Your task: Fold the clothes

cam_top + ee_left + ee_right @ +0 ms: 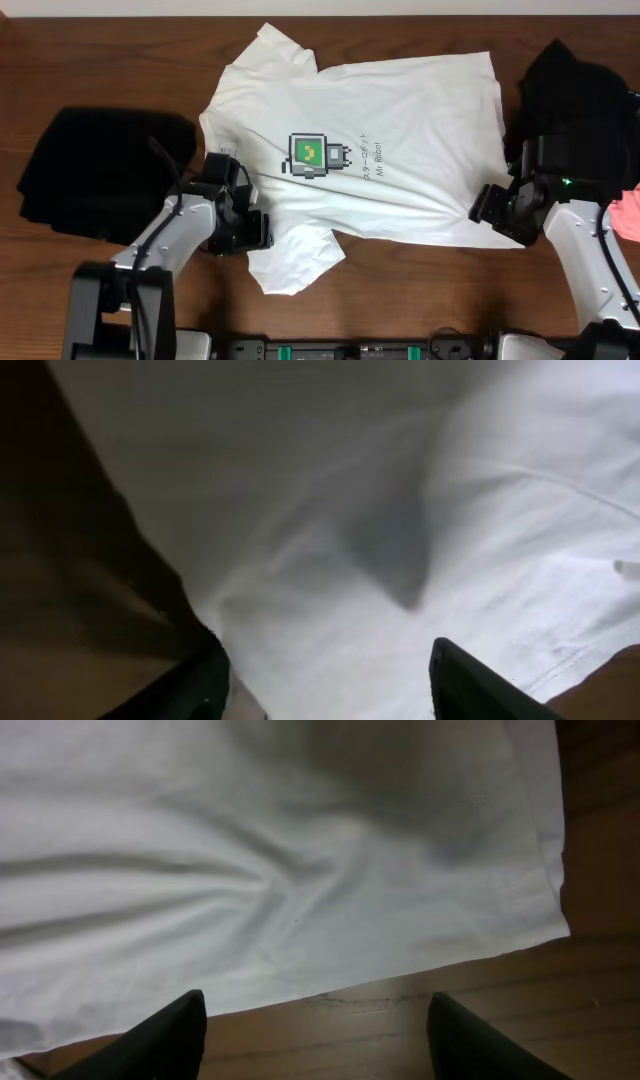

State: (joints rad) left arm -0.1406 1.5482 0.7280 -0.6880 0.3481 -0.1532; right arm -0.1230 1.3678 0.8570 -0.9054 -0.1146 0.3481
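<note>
T-shirt: the white short-sleeved fabric T-shirt (420, 110) lies spread flat, print side up, across the middle of the dark wooden bench (400, 300), with its neck toward the left and its hem toward the right.
Print: a small green-and-grey pixel robot print (318, 156) with lines of text beside it, visible only from overhead.
Other clothes: a black fabric garment (95, 170) lies left of the shirt, a second black garment (585, 85) lies at the right, and a strip of pink fabric (630, 215) shows at the right edge. Neither wrist view shows any of these.
Left end effector (248, 228): it sits over the shirt where the near sleeve joins the body. Its wrist view shows the fingers (195, 685) wide apart, white creased cloth filling the gap and nothing clamped.
Right end effector (488, 208): it sits at the near hem corner. Its wrist view shows the fingers (150, 1040) wide apart over bare wood, with the hem edge just ahead and nothing held.
Contact: the left one is down at the cloth, the right one is held clear above it.
</note>
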